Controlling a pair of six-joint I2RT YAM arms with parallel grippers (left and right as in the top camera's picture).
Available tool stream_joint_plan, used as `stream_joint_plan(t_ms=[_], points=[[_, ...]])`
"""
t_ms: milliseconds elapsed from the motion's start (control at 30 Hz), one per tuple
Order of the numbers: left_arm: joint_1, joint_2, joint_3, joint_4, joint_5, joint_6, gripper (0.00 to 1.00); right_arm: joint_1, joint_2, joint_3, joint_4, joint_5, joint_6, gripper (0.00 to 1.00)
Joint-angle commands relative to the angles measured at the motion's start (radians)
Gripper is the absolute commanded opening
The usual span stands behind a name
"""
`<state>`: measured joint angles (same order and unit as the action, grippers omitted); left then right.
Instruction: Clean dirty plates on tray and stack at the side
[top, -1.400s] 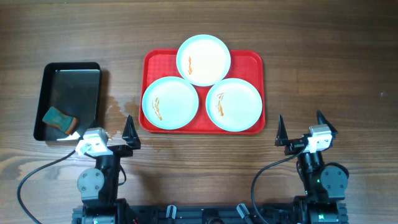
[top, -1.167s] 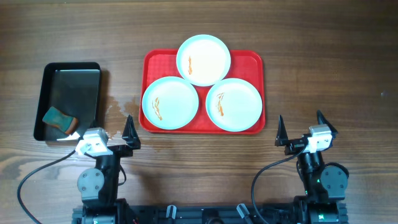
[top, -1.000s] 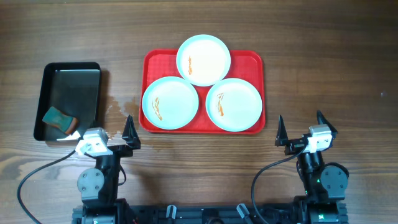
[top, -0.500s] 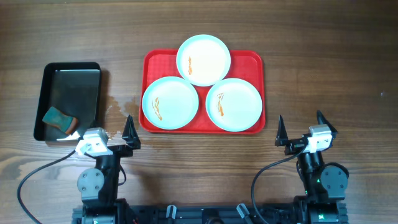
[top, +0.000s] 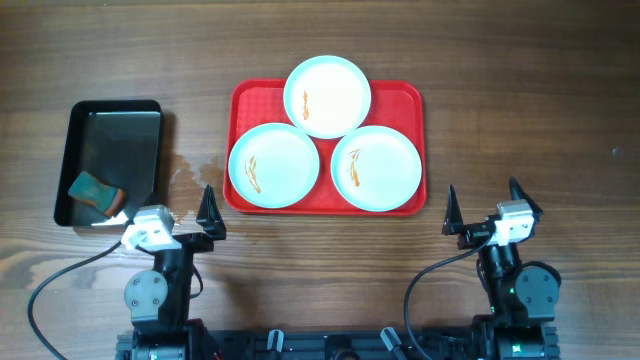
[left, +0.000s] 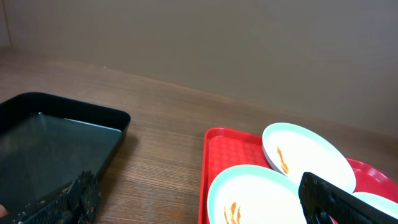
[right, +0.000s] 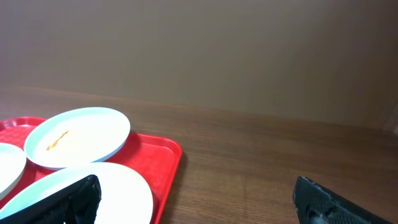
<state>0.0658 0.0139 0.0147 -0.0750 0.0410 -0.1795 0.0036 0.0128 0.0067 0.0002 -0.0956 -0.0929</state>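
Well beyond left gripper (top: 175, 208) and right gripper (top: 484, 200), plates (top: 274, 165) on tray (top: 405, 100)

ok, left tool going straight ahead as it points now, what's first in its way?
Likely nothing: the left tool points along bare wooden table between the black rectangular pan and the red plastic tray. Depth is unclear.

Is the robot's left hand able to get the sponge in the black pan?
Probably yes. The left hand is open and empty, close beside the black pan, and the sponge lies uncovered in its near corner. Only the pan's low wall is between.
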Motion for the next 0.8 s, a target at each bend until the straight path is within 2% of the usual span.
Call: stream_joint_plan(t_ms=[0,33,67,100,167,233,267,400,467,500,567,600,667,767], points=[[0.004,-0.006,-0.009,0.002,-0.015,0.017,1.0,-0.006,-0.002,-0.002,0.003,0.013,-0.012,1.0],[0.003,-0.006,-0.009,0.027,0.023,-0.037,1.0,-0.006,-0.002,-0.002,0.003,0.013,-0.012,1.0],[0.003,-0.006,-0.009,0.103,0.179,-0.221,1.0,-0.006,-0.002,-0.002,0.003,0.013,-0.011,1.0],[0.003,-0.006,-0.009,0.16,0.317,-0.354,1.0,-0.006,-0.002,-0.002,0.003,0.013,-0.011,1.0],[0.003,-0.006,-0.009,0.233,0.562,-0.567,1.0,-0.006,-0.002,-0.002,0.003,0.013,-0.012,1.0],[0.003,-0.006,-0.009,0.268,0.74,-0.761,1.0,-0.006,-0.002,-0.002,0.003,0.013,-0.011,1.0],[0.003,-0.006,-0.009,0.269,0.786,-0.836,1.0,-0.006,-0.002,-0.002,0.003,0.013,-0.012,1.0],[0.004,-0.006,-0.009,0.4,0.743,-1.066,1.0,-0.006,-0.002,-0.002,0.003,0.013,-0.012,1.0],[0.004,-0.006,-0.002,0.573,0.756,-1.058,0.99,-0.006,-0.002,-0.002,0.003,0.013,-0.012,1.0],[0.005,-0.006,0.014,0.601,0.758,-1.041,0.99,-0.006,-0.002,-0.002,0.003,0.013,-0.012,1.0],[0.005,0.005,0.101,0.504,0.727,-0.943,0.99,-0.006,-0.002,-0.002,0.003,0.013,-0.012,1.0],[0.005,0.023,0.16,0.395,0.695,-0.882,0.99,-0.006,-0.002,-0.002,0.003,0.013,-0.012,1.0],[0.005,0.134,0.367,0.003,0.541,-0.687,1.0,-0.006,-0.002,-0.002,0.003,0.013,-0.012,1.0],[0.004,0.358,0.623,-0.365,0.33,-0.536,1.0,-0.006,-0.002,-0.002,0.003,0.013,-0.012,1.0]])
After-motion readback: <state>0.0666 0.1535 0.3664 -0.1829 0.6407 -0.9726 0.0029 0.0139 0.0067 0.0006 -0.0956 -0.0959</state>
